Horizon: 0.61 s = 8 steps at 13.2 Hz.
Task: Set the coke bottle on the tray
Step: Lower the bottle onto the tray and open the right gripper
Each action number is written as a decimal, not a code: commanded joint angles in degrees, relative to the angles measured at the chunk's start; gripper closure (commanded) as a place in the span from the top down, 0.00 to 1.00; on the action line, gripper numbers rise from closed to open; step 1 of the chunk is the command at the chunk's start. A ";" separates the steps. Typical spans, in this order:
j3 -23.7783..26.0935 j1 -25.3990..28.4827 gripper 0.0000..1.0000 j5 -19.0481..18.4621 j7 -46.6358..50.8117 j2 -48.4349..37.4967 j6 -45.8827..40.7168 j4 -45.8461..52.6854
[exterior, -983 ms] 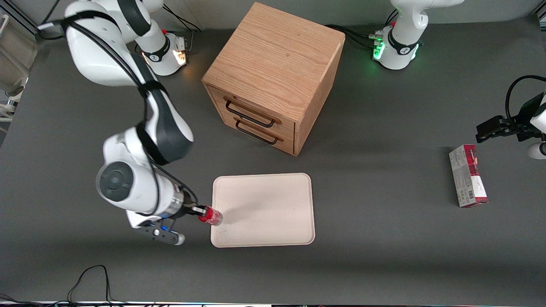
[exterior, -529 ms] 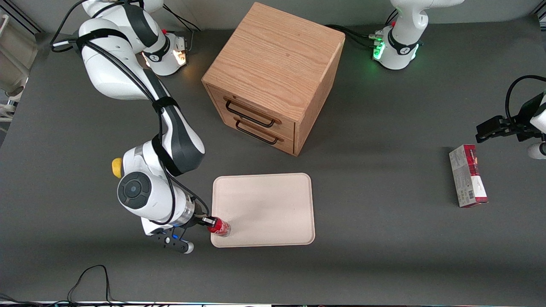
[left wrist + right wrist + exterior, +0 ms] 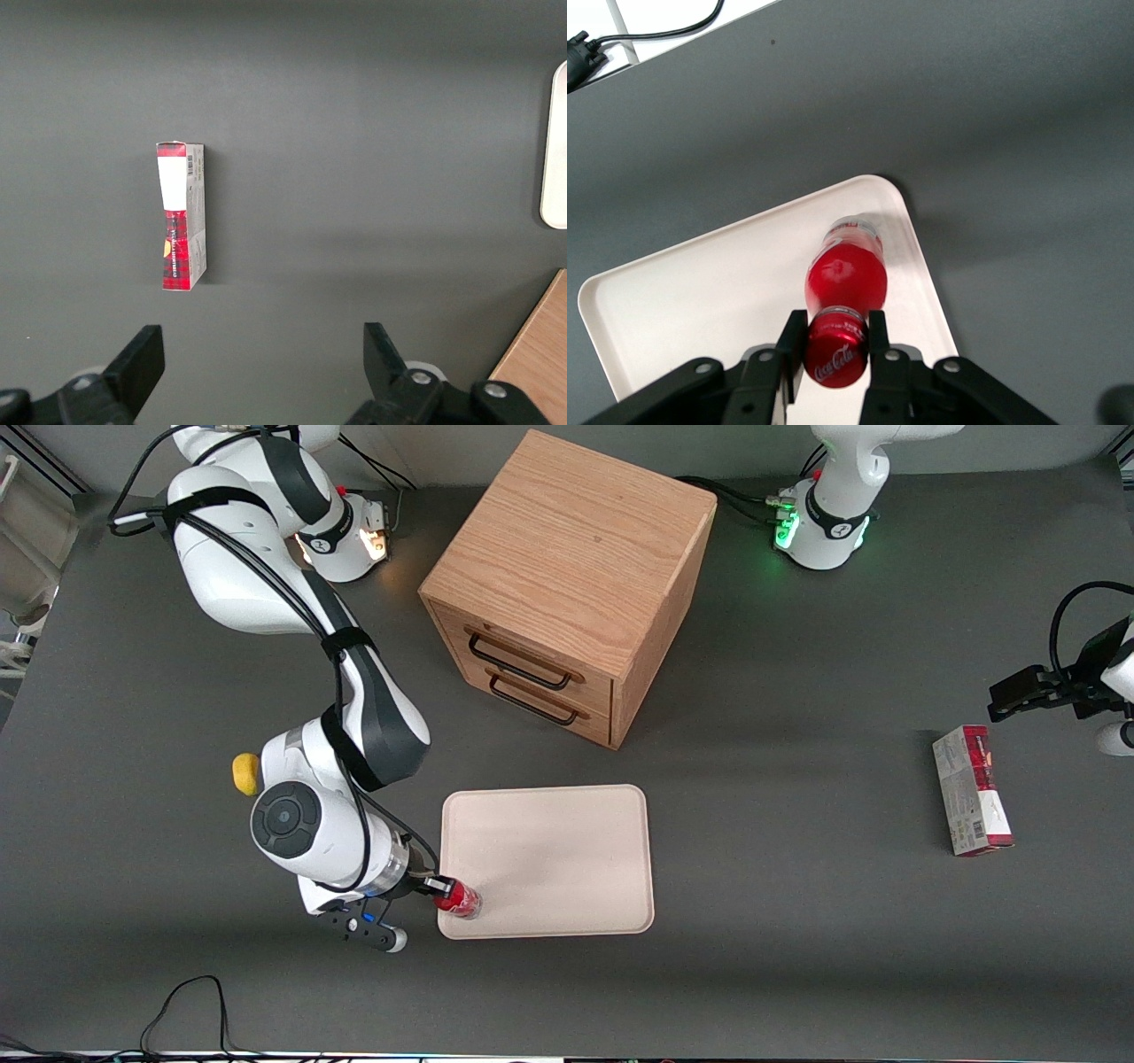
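The coke bottle (image 3: 458, 898) stands at the corner of the tray (image 3: 549, 859) that is nearest the front camera and toward the working arm's end of the table (image 3: 797, 921). In the right wrist view the coke bottle (image 3: 843, 301) shows from above, its clear base over the cream-white surface of the tray (image 3: 700, 292), just inside the rounded corner; whether the base touches the tray cannot be told. The tool (image 3: 835, 345) pinches the bottle at its red cap, one finger pressed on each side. In the front view the tool (image 3: 436, 886) reaches in from the working arm's end, just beside the tray's edge.

A wooden two-drawer cabinet (image 3: 567, 584) stands farther from the front camera than the tray, apart from it, its drawers shut and their dark handles facing the tray. A small yellow lemon-like object (image 3: 245, 773) lies on the table beside the working arm, partly hidden by it. A red-and-white carton (image 3: 971, 790) lies flat toward the parked arm's end of the table, well apart from the tray; the left wrist view shows the carton (image 3: 181, 215) lying lengthwise.
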 commanded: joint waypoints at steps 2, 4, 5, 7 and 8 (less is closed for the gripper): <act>0.08 0.51 0.98 -1.29 2.87 1.05 -0.40 2.70; -0.01 0.43 0.99 -1.29 2.87 0.26 -1.45 2.61; -0.18 0.43 1.00 -1.29 2.78 -0.01 -2.94 2.61; -0.18 -0.10 1.00 -1.20 1.99 -3.33 -6.10 2.35; -0.10 -0.97 1.00 -1.03 -0.10 -4.39 -8.81 2.26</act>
